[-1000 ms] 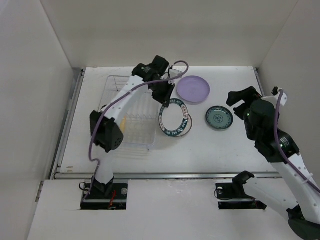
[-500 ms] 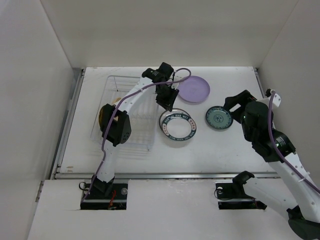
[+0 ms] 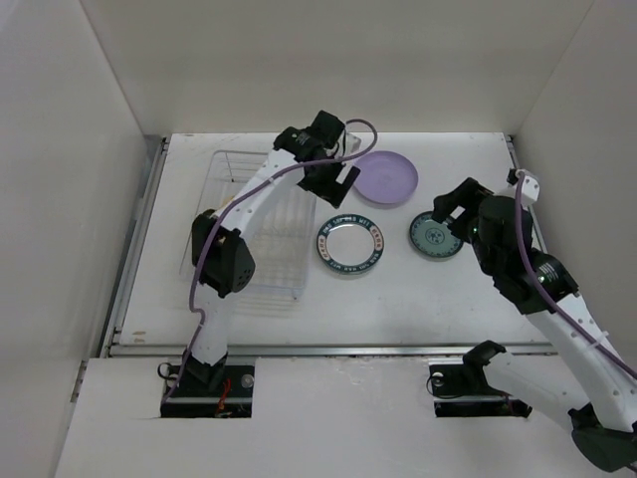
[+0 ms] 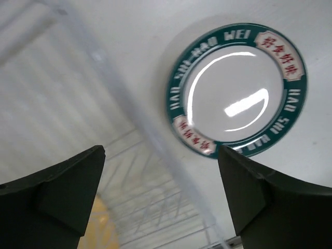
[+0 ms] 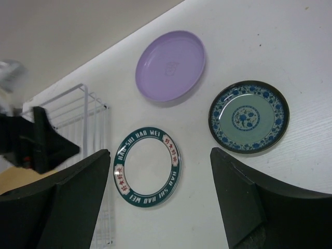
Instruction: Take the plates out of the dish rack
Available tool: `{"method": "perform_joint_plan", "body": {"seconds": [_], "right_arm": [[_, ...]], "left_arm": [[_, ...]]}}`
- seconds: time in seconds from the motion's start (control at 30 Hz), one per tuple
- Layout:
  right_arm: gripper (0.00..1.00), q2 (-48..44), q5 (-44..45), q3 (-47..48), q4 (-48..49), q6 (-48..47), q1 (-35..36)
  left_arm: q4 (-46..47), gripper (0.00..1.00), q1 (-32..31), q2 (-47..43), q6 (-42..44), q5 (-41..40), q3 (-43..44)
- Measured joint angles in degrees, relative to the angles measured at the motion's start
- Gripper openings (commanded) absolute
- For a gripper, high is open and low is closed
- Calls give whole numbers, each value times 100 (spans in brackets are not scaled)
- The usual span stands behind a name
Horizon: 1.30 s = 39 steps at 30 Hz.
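My left tool (image 4: 160, 155) hung released and empty over the desk (image 3: 418, 299), where the teal-lettered plate (image 4: 236, 88) lay flat just beside the blurred dish rack (image 4: 140, 171). My right tool (image 5: 160, 155) gaped empty too. A yellow sliver (image 4: 101, 236) in the rack, cut off by my finger (image 4: 57, 192), I couldn't identify.

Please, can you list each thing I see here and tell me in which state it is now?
lavender plate: flat on the table, out of the rack
lettered-rim plate: flat on the table beside the rack, not held
teal patterned plate: flat on the table, untouched
yellow plate: inside the rack, mostly hidden
dish rack: not yet empty
left end effector: open, empty
right end effector: open, empty
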Motion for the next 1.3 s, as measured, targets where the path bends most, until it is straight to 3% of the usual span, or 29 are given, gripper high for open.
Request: {"method": "perform_joint_plan", "body": {"seconds": [0.07, 0.13, 0.17, 0.2, 0.27, 0.37, 0.47, 0.63, 0.73, 0.83, 0.87, 0.9, 0.97, 1.13, 1.3], "right_arm": [[84, 127, -146, 0, 48, -59, 0], [84, 267, -321, 0, 92, -92, 0], [84, 354, -415, 0, 114, -109, 0], [84, 398, -531, 0, 160, -122, 0], [84, 608, -697, -2, 232, -136, 0], [84, 811, -935, -11, 328, -155, 0], [84, 918, -1104, -33, 398, -160, 0], [84, 1016, -1270, -125, 553, -173, 0], [84, 1021, -1329, -212, 586, -175, 0], [84, 1010, -1368, -304, 605, -175, 0], [84, 1008, -1377, -313, 605, -173, 0], [84, 1003, -1388, -315, 610, -175, 0], [84, 962, -1401, -315, 612, -175, 0], [84, 909, -1443, -315, 636, -175, 0], [84, 918, -1672, -315, 682, -299, 0]], "left_arm": [[-120, 92, 22, -468, 214, -584, 0], [-87, 86, 39, -1014, 417, -1272, -195], [-96, 78, 52, -1375, 529, -1655, -378], [-129, 58, 66, -1725, 619, -2024, -579], [-225, 49, 138, -2382, 730, -2546, -1038], [-511, 47, 326, -3095, 739, -2852, -1720], [-684, 57, 505, -3414, 741, -3121, -2356], [-734, 67, 754, -3305, 758, -3320, -2986], [-697, 66, 984, -3134, 730, -3383, -3174], [-575, 49, 1189, -2968, 710, -3565, -3418], [-535, 38, 1237, -2907, 695, -3604, -3482], [-527, 15, 1279, -2833, 669, -3615, -3508], [-481, 0, 1316, -2691, 599, -3602, -3491], [-610, 0, 1373, -2581, 487, -3530, -2962], [-988, 0, 1379, -2531, 638, -3484, -1624]]}}
